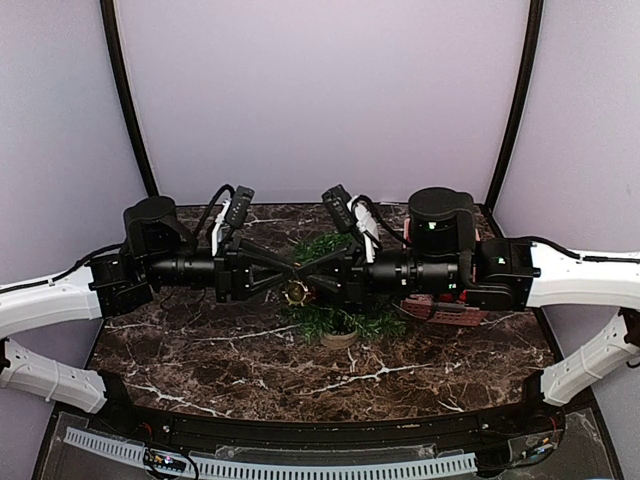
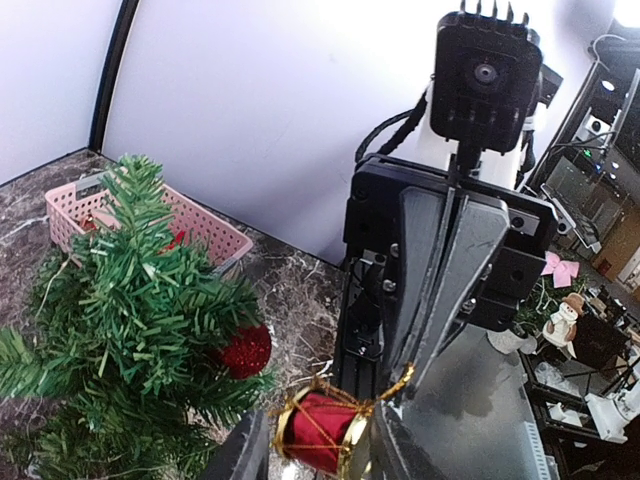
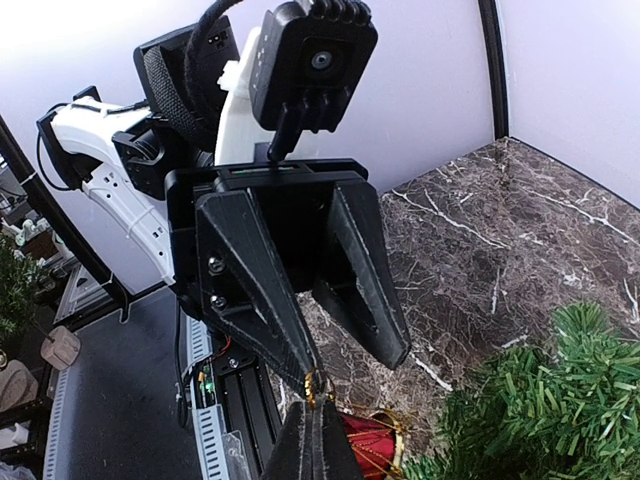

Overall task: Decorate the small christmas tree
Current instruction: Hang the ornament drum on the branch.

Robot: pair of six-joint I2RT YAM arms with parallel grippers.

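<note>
Counted: one small christmas tree (image 1: 350,322), one drum ornament (image 2: 320,428), one red ball (image 2: 245,350), one pink basket (image 2: 62,212) and two grippers, over one dark marble-patterned table (image 1: 200,360).

The tree is set upright mid-table. Bushy dark green needle branches are seen, with a round tan base (image 1: 339,339) nearest the arm bases.

The drum ornament (red, gold trim) is held just beside the tree's left side. The right gripper (image 3: 317,405) is pinched shut on its gold loop. The left gripper (image 3: 355,368) is narrowed around the drum body, but pad contact can't be told from these views.

The red ball is hung in the tree's branches on the drum side. The pink basket is placed beyond the tree, to its right.
</note>
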